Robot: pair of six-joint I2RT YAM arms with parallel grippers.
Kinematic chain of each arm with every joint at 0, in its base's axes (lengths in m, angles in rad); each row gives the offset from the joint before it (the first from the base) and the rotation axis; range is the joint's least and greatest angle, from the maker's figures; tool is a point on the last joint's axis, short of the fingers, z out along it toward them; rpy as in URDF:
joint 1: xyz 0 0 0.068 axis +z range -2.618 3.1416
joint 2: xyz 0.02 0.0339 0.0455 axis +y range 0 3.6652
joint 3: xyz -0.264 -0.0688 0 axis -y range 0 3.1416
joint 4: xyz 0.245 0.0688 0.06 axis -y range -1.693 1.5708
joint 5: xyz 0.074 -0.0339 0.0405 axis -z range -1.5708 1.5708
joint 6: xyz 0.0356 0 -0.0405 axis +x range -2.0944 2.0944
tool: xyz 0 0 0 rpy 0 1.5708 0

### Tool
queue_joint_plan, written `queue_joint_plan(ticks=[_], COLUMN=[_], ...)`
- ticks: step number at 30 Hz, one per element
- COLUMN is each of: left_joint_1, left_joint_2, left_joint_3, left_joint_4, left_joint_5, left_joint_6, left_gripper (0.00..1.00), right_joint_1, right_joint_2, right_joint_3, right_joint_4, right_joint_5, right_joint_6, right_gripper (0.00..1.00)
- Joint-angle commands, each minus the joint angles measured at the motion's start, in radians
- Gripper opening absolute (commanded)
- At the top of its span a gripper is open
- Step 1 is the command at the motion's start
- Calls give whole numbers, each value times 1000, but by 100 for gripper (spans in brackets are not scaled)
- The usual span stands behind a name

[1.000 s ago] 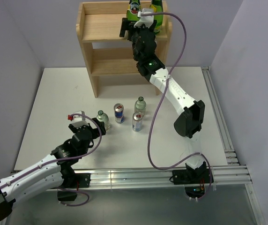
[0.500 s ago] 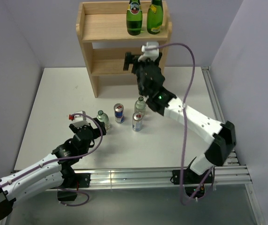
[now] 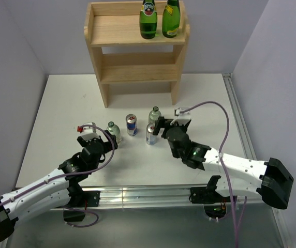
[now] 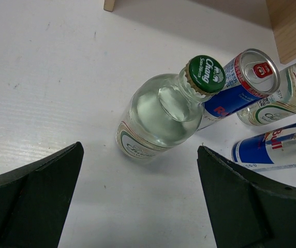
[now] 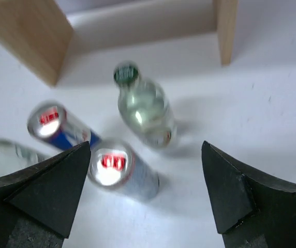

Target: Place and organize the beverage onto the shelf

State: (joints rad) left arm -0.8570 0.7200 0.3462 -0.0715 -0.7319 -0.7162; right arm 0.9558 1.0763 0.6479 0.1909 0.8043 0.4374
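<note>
Glass bottle [image 4: 156, 116] upright at frame centre, just ahead of wide-spread left gripper [image 4: 140, 175]. Right gripper [image 5: 143, 170] likewise wide above cans [image 5: 114, 165]. Probably rigid, slick, breakable: grasp round the body, below the neck. Shelf [image 3: 118, 30] at top centre.

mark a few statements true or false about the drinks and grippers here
1. Two green bottles stand on the shelf's top tier. True.
2. A can sits on the middle tier. False: both cans stand on the table.
3. The left gripper is open, a clear bottle in front of it. True.
4. The right gripper holds a can. False: it is open and holds nothing.
</note>
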Motion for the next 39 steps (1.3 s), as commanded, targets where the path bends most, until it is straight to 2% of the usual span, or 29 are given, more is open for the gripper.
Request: queue_joint_plan(ticks=[1,6,11,18,25,39], left_joint_1=[-4,-4,-4,-5,-5,-5], left_joint_2=[-1,-22,-10,-11,-11,-17], left_joint_3=[22,11,16,14,14,13], left_joint_4=[29,30,30,27,29,29], left_joint_5=[-14,-14,-17,-17,-14,-11], left_joint_6=[14,14,14,11,14,14], left_gripper=[99,99,99,99,99,99], right_joint_1=[76,124,164,166,146,67], right_joint_2=[7,50,171,394,528,608], right_joint_3=[-65,-152,-168,-102,-50,4], right_joint_4=[-36,-15,57,160,254,349], right_joint_5=[78,59,52,41,16,13], right_joint_6=[179,291,334,302,270,187], right_gripper=[94,95,95,96,96,96])
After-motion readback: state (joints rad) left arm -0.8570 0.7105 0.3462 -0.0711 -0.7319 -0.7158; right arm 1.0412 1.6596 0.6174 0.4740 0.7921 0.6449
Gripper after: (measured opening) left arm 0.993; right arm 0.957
